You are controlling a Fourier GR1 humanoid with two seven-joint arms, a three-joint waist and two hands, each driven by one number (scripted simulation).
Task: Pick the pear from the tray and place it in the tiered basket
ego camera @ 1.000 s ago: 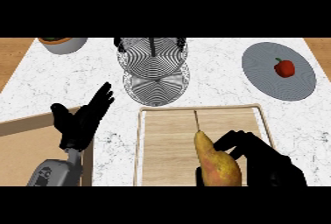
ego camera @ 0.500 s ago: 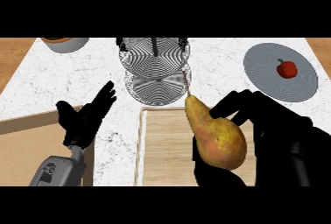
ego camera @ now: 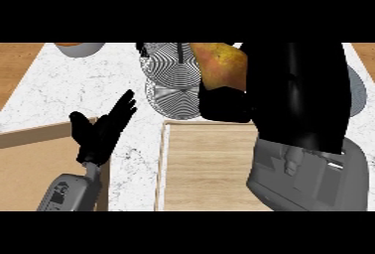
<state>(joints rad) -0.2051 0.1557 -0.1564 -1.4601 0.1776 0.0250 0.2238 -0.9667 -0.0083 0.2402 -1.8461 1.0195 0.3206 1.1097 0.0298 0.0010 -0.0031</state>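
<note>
My right hand (ego camera: 293, 94) fills the right of the head view, raised close to the camera and curled round the yellow-orange pear (ego camera: 219, 64). The pear sits high, just right of the striped wire tiered basket (ego camera: 172, 74) at the back centre. Below lies the wooden tray (ego camera: 209, 168), bare where it shows. My left hand (ego camera: 102, 131) rests open at the left, fingers pointing up and to the right, beside the tray's left edge.
A bowl (ego camera: 81, 48) peeks in at the back left. A grey plate (ego camera: 356, 94) is mostly hidden behind my right arm. An open cardboard box lies at the left under my left forearm, on the white marble counter (ego camera: 81, 84).
My right hand lifted the pear off the tray and carried it up and back toward the tiered basket, now much closer to the camera. The left hand stayed almost still.
</note>
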